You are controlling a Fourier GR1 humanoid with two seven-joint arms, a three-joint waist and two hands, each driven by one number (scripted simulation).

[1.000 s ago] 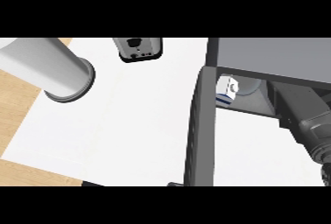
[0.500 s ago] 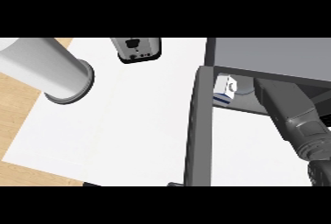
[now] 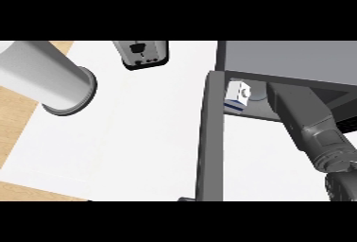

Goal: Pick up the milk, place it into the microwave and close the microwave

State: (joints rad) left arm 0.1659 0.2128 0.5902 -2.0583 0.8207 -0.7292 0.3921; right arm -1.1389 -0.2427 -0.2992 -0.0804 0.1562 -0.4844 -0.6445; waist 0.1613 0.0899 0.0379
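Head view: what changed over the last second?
The right forearm has swung toward the view's left, closer to the milk carton inside the microwave. Carton, open microwave door, toaster and left forearm are unchanged. No hand shows.

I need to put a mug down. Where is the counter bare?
The white counter is bare between the grey cylinder, the toaster and the microwave door. Inside the microwave it is crowded: milk, right forearm.
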